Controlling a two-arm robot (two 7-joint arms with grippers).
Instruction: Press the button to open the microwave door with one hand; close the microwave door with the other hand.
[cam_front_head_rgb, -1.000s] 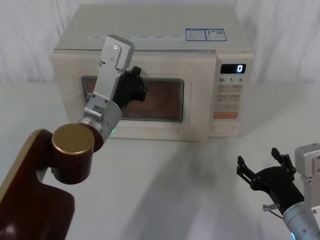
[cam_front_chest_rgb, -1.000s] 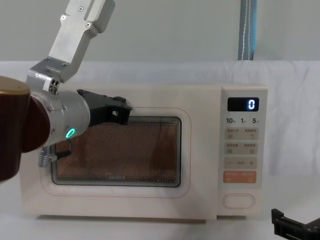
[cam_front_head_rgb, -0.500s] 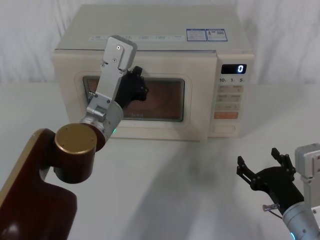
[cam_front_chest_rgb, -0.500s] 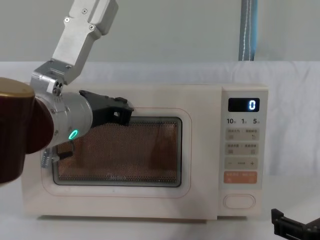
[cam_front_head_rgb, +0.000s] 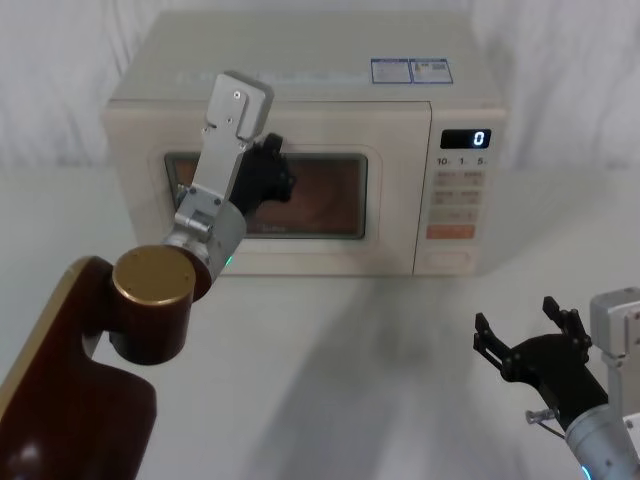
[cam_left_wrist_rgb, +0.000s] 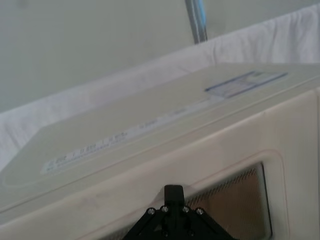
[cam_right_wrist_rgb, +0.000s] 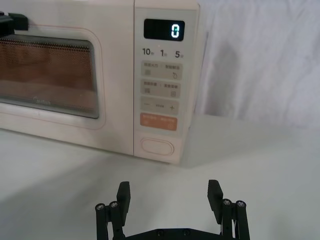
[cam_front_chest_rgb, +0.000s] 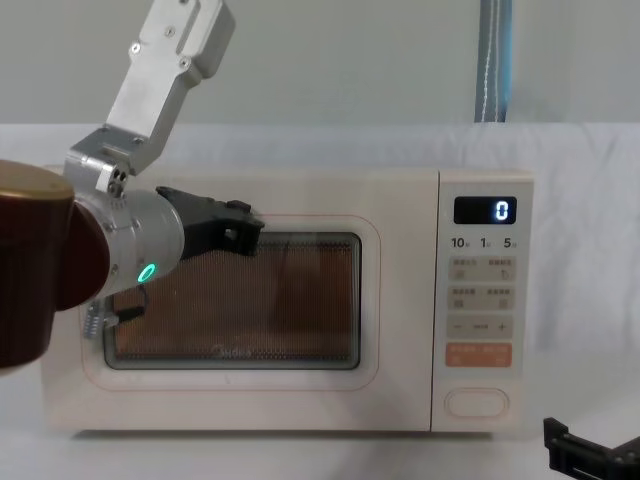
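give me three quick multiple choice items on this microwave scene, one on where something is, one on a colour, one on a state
1. Where is the left gripper?
A. against the microwave door's upper frame
B. on the button
C. resting on the table

2. What colour is the rectangular key just above the button?
A. green
B. orange
C. black

3. How are the right gripper's fingers?
A. shut on the button
B. shut on a cloth
C. open, holding nothing

Answers:
1 A, its black fingers sit at the top edge of the microwave door.
2 B, the orange key lies directly above the cream oval button.
3 C, the two fingers stand apart over the table, short of the microwave.
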